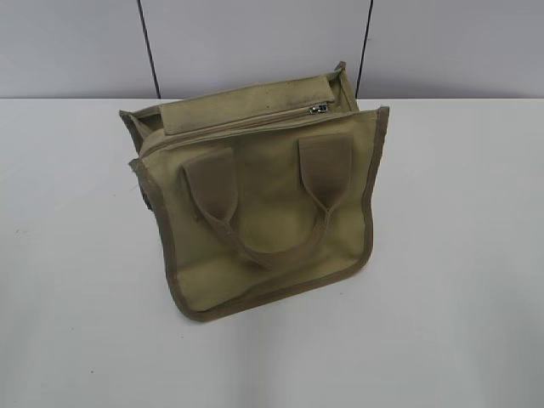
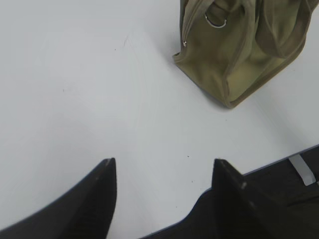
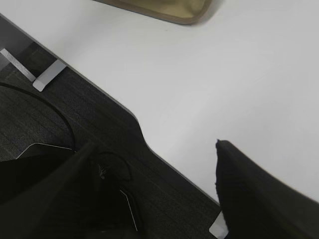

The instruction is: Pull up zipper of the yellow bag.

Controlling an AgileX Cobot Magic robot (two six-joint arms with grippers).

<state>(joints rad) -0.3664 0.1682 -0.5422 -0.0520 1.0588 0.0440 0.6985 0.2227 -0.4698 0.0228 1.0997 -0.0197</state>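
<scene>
The yellow bag is a khaki canvas tote lying on the white table, its face with two strap tabs and a looped handle turned toward the camera. The zipper runs along the top strip, and its small silver pull sits near the right end. Neither gripper shows in the exterior view. My left gripper is open and empty above the bare table, with the bag's side far ahead at upper right. My right gripper is open and empty over the table's front edge, with a bag corner at the top.
The white table spreads around the bag. A grey panelled wall stands behind. The right wrist view shows the table's front edge, dark floor and cables below it. A metal ring hangs on the bag's side.
</scene>
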